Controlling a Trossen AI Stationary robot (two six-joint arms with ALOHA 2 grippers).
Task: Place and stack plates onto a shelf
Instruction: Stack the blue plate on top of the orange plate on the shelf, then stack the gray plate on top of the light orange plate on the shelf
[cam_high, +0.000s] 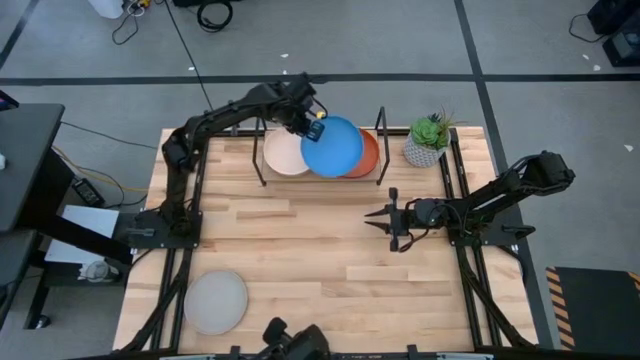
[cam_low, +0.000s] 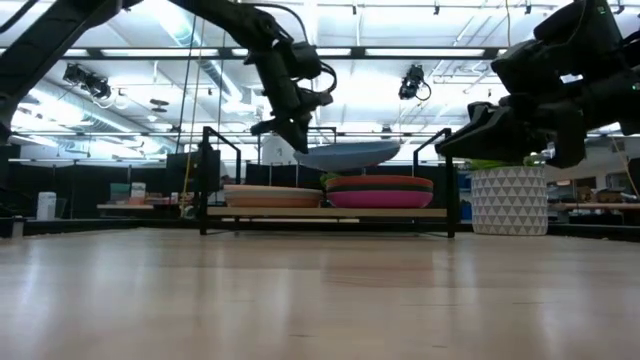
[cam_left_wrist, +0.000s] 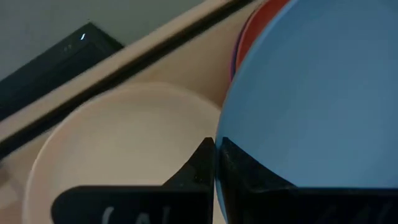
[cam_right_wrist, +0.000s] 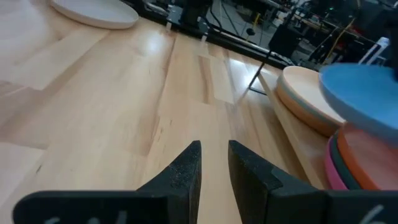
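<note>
My left gripper reaches over the shelf at the table's far edge and is shut on the bright blue plate. That plate hovers, slightly tilted, above the right stack, which has an orange plate on top and magenta at the bottom. Beside it on the plank is the left stack, topped by a cream plate. A grey-beige plate lies flat near the table's near left corner. My right gripper is open and hangs over bare table right of centre. My left gripper pinches the bright blue plate's rim between its two fingers, on the edge nearest the left stack. The fingers slant down from above and from the table's left. The plate is lifted clear of the orange-topped stack and tips slightly.
A small potted plant in a white patterned pot stands just right of the shelf. Thin black upright rods frame the shelf's ends. The middle of the wooden table is bare. The arm bases sit at the left and right edges.
</note>
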